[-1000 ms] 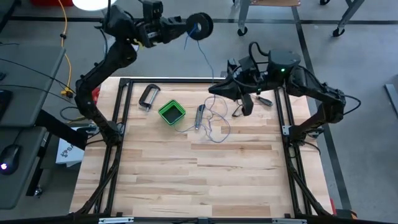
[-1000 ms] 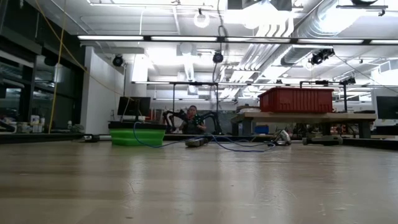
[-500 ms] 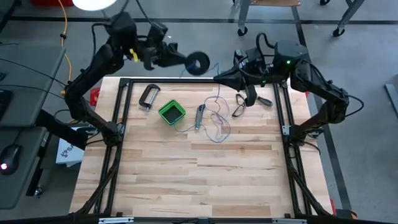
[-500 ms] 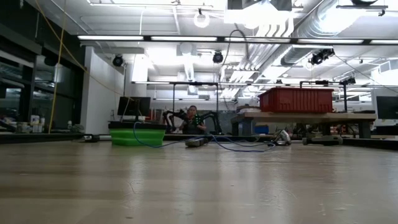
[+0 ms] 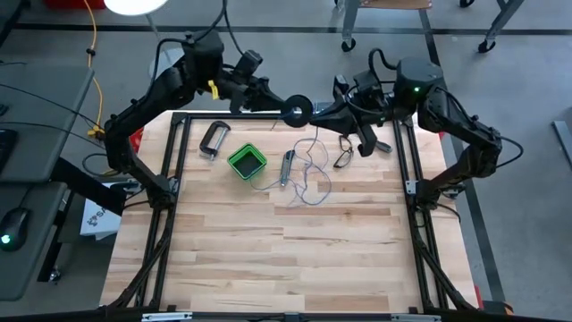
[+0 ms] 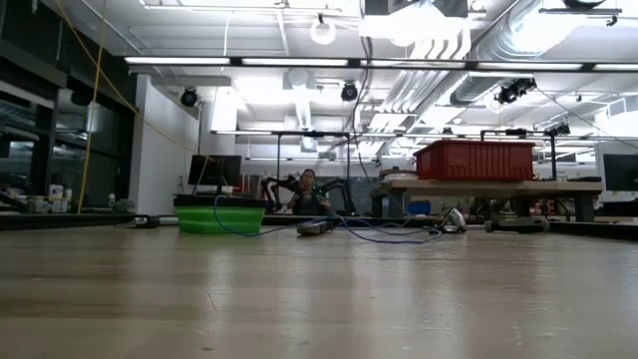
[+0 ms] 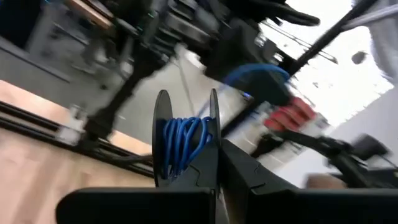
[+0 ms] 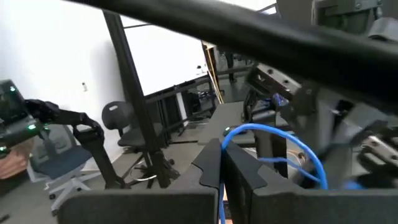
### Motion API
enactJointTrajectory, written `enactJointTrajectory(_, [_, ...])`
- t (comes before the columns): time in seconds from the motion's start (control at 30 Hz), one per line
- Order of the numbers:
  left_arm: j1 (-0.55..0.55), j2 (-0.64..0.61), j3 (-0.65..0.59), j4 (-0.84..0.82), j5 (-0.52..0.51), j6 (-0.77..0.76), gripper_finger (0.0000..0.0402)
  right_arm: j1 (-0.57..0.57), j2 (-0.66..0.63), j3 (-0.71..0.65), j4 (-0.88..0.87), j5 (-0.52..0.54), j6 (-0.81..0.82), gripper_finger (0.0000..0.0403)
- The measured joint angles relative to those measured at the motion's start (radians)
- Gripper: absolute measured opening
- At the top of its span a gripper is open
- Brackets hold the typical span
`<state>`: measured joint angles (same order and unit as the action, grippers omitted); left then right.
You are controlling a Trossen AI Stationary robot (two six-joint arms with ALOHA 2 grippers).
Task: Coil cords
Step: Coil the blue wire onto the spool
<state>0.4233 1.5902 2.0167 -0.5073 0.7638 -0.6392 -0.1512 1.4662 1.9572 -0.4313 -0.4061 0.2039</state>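
left pincer [image 7: 217, 163] clamps spool [image 5: 298, 110]; right pincer [image 8: 222, 171] pinches wire [image 5: 308, 174]; wire's far loops hard to trace.

High view straight down; low view table-level; both share green box [image 5: 247, 161]; wrist views close-up

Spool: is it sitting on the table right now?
No, the left gripper holds the spool in the air above the table's far edge, with blue wire wound on it in the left wrist view.
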Motion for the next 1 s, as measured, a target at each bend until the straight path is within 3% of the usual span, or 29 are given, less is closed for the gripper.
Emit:
enactJointTrajectory(0.17, [-0.03, 0.001, 0.0, -0.017, 0.151, -0.059, 0.0, -0.025, -0.009, 0.0, -0.012, -0.016, 0.001, 0.0])
enactJointTrajectory(0.37, [-0.091, 0.036, 0.0, 0.039, 0.214, -0.118, 0.0, -0.056, -0.006, 0.0, 0.018, -0.065, 0.006, 0.0])
enactJointTrajectory(0.47, [-0.13, 0.073, 0.0, 0.181, 0.242, -0.197, 0.0, -0.065, 0.002, 0.0, 0.049, -0.076, 0.017, 0.0])
enactJointTrajectory(0.6, [-0.178, 0.128, 0.0, 0.488, 0.306, -0.392, 0.0, -0.08, 0.02, 0.0, 0.067, -0.122, 0.027, 0.0])
enactJointTrajectory(0.77, [-0.198, 0.181, 0.0, 0.864, 0.302, -0.594, 0.0, -0.084, 0.039, 0.0, 0.07, -0.137, 0.059, 0.0])
enactJointTrajectory(1.0, [-0.174, 0.193, 0.0, 1.091, 0.174, -0.577, 0.0, -0.06, 0.057, 0.0, 0.076, -0.137, 0.067, 0.0])
